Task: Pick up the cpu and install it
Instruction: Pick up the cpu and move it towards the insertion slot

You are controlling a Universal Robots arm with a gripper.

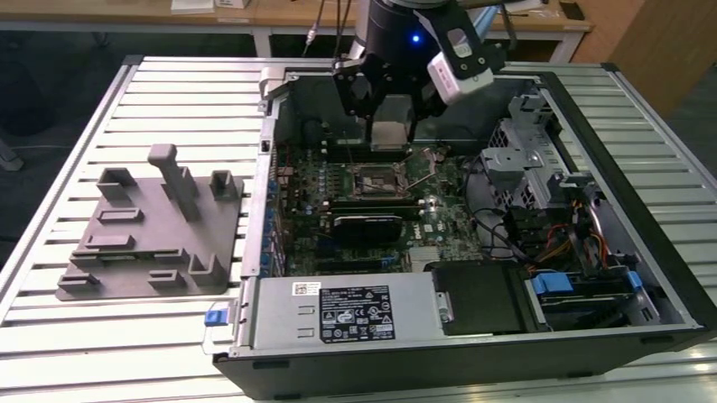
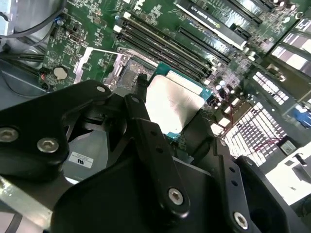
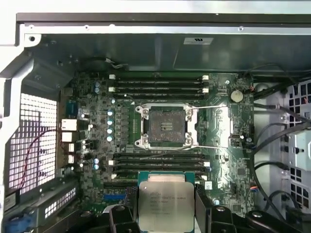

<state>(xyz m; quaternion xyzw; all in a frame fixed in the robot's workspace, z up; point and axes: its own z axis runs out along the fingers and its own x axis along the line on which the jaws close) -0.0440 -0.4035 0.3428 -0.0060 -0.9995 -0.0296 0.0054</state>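
The cpu (image 3: 166,203), a small square chip with a silvery top on a green edge, is held between my two black fingers (image 3: 202,206). My gripper (image 3: 166,213) is shut on it. In the exterior view the gripper (image 1: 387,126) hangs with the cpu (image 1: 389,134) over the back part of the motherboard, a little beyond the open metal-framed socket (image 1: 378,177). In the first wrist view the socket (image 3: 166,127) lies bare with its retention lever swung out. In the second wrist view the cpu (image 2: 175,104) covers part of the socket frame (image 2: 121,68).
The open computer case (image 1: 627,218) lies on a slatted metal table (image 1: 168,92). A grey plastic fixture (image 1: 151,239) stands at the exterior view's left. Memory slots (image 3: 158,82) flank the socket. A drive cage and cables (image 1: 538,193) crowd the right, and a power supply (image 1: 336,311) sits in front.
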